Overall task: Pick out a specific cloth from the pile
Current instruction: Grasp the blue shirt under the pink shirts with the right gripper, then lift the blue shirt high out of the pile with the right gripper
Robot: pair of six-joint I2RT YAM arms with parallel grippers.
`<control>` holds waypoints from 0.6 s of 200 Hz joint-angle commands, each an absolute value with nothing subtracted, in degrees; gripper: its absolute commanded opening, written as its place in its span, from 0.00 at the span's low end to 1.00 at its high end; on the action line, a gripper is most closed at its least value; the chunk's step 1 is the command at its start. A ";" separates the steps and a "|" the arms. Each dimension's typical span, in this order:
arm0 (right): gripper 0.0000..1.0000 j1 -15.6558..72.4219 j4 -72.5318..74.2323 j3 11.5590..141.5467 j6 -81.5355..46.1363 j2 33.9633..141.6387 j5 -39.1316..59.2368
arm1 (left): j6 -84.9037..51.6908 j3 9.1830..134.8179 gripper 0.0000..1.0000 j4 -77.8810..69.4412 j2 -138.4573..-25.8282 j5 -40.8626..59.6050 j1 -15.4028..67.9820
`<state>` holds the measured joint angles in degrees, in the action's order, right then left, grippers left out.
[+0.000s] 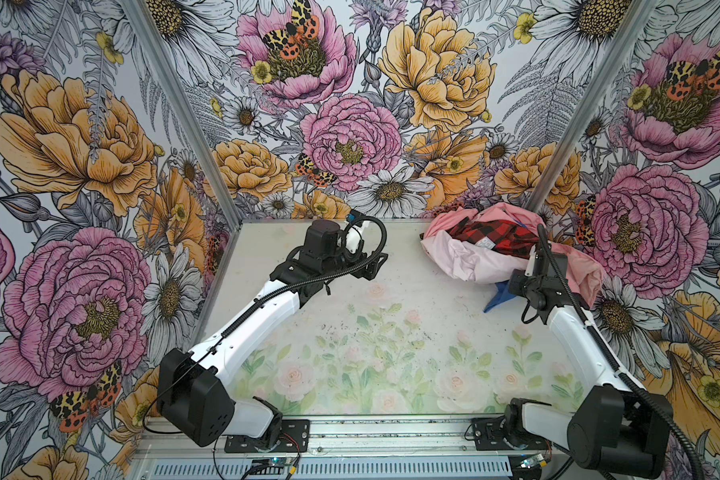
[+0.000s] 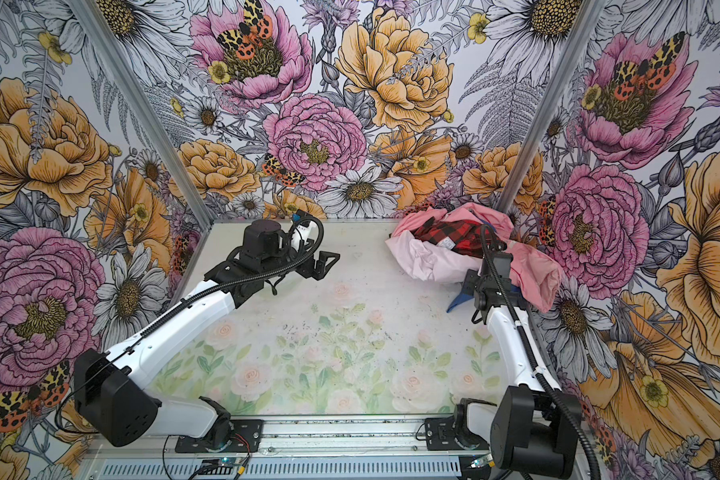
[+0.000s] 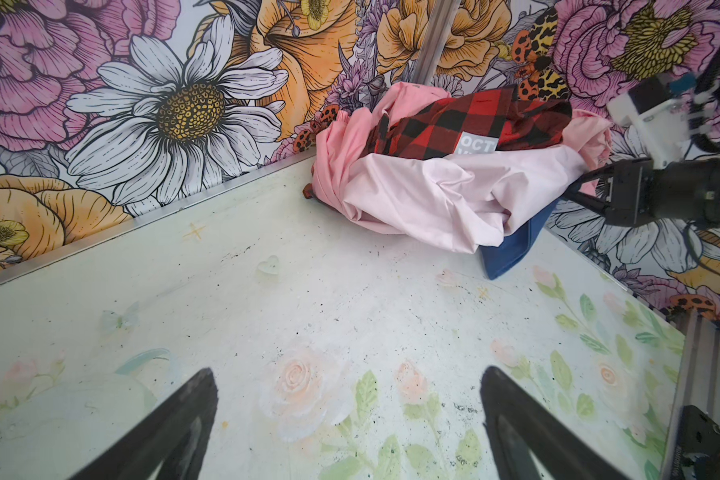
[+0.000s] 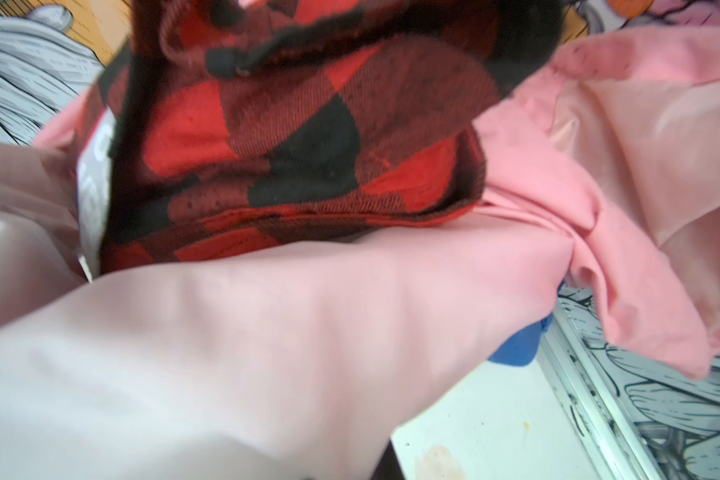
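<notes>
- Reaching into the far right corner of the tabletop (image 1: 350, 303), the right gripper (image 3: 576, 189) meets the near edge of the pile (image 1: 470, 257) with its jaws clenched tight.
- What those jaws pinch, if anything, cannot be told. In the right wrist view a pale pink garment (image 4: 267, 353) drapes over the spot where the fingers would show.
- Royal blue and wrinkled, the cloth (image 3: 512, 249) lies on the tabletop under the near side of the pile, just beside the right gripper. Only one corner juts out from beneath the pale pink garment, and it shows in both top views.
- A red-and-black plaid cloth (image 1: 491, 237) crowns the heap, and a salmon pink garment (image 1: 582, 270) spills towards the right edge of the tabletop.
- The left gripper (image 3: 346, 378) hangs above the tabletop near the middle of the far edge. Its jaws are spread wide and empty, well apart from the pile.
- Judged from how things lie, the task is barely begun: the cloth is located and the right arm is at it, but nearly all of the blue fabric is buried and none of it is clear of the pile.
- What is left appears to be the main work: drawing the cloth out from under the pink garments, which rest on top and may drag along, then setting it apart on the open tabletop.
</notes>
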<state>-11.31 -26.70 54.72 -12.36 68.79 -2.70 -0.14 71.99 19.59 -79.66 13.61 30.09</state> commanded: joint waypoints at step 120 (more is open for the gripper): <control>0.00 -18.26 -42.02 145.94 -15.72 98.79 12.28 | -1.38 71.98 0.99 18.11 -78.05 16.25 28.68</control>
